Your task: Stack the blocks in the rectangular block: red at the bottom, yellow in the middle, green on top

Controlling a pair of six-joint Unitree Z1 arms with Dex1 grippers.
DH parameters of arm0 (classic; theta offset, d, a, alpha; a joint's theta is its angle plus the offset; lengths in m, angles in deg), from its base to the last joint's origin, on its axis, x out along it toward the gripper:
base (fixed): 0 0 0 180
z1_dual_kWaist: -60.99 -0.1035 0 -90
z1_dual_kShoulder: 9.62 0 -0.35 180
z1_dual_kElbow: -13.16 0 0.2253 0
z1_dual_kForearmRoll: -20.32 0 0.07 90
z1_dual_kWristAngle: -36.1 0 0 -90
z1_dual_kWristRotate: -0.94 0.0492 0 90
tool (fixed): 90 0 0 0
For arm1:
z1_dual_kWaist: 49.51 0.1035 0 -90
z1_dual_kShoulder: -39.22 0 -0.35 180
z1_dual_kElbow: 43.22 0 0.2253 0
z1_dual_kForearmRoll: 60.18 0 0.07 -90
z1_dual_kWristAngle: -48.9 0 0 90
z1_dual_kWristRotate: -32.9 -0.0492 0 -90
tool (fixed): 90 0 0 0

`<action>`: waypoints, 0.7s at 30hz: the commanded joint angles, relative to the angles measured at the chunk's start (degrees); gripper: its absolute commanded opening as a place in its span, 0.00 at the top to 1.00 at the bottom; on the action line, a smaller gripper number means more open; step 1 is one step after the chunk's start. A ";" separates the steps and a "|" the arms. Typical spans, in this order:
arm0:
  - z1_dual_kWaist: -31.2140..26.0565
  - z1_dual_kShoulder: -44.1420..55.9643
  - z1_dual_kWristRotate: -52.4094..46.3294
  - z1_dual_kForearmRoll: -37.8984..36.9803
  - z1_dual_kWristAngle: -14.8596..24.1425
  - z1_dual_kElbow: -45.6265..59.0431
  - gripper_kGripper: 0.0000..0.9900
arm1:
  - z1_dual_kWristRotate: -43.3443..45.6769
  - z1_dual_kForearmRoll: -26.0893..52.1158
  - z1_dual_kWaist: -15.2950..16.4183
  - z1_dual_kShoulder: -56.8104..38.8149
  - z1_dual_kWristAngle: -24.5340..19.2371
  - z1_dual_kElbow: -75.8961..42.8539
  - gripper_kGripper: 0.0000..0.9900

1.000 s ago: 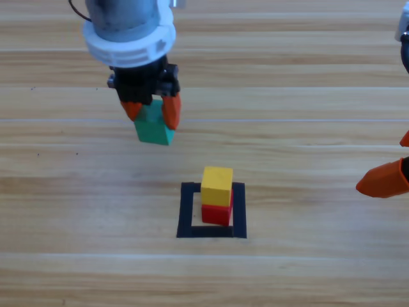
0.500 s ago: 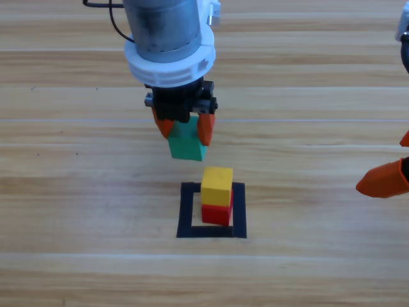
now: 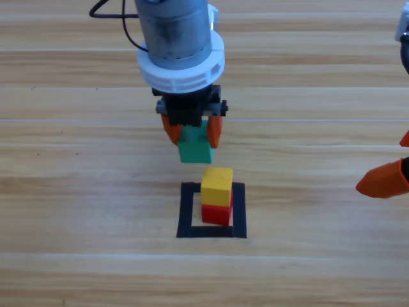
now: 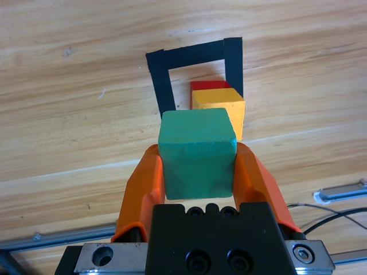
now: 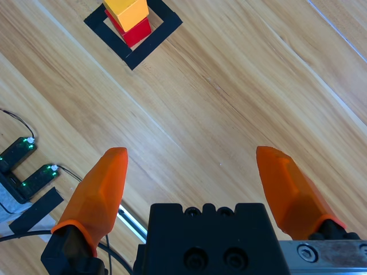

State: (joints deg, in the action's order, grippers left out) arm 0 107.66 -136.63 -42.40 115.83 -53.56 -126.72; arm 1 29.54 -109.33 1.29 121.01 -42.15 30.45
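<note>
The yellow cube [image 3: 217, 185] rests on the red cube [image 3: 216, 213] inside the black tape square [image 3: 187, 211]. My left gripper [image 3: 192, 133] is shut on the green cube [image 3: 195, 151] and holds it in the air just behind and left of the stack. In the left wrist view the green cube [image 4: 198, 152] sits between the orange jaws, with the yellow cube [image 4: 221, 107], the red cube [image 4: 209, 86] and the tape square [image 4: 161, 77] beyond it. My right gripper [image 5: 192, 172] waits open at the right edge [image 3: 385, 179]; its view shows the stack [image 5: 127, 12] far off.
Bare wooden table surrounds the tape square. Cables and a rail run along the table's edge in the wrist views [image 4: 338, 192].
My left gripper has carried the green cube rightward and toward the stack. The stack and the right gripper have stayed still.
</note>
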 commanded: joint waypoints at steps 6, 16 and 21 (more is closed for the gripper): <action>3.33 -4.13 -1.31 0.35 0.01 -0.81 1.00 | 0.46 0.66 -1.49 3.54 0.52 -1.18 0.00; 4.21 -5.10 -1.66 0.44 0.27 -1.08 1.00 | 0.55 0.66 -1.49 3.54 0.61 -1.18 0.00; 4.21 -5.45 -1.66 0.44 0.45 -1.17 1.00 | 0.55 0.75 -1.49 3.54 0.70 -1.18 0.00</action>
State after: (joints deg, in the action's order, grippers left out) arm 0 110.66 -138.65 -43.38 115.83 -53.54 -127.24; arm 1 29.74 -109.33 1.29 121.31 -42.14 30.45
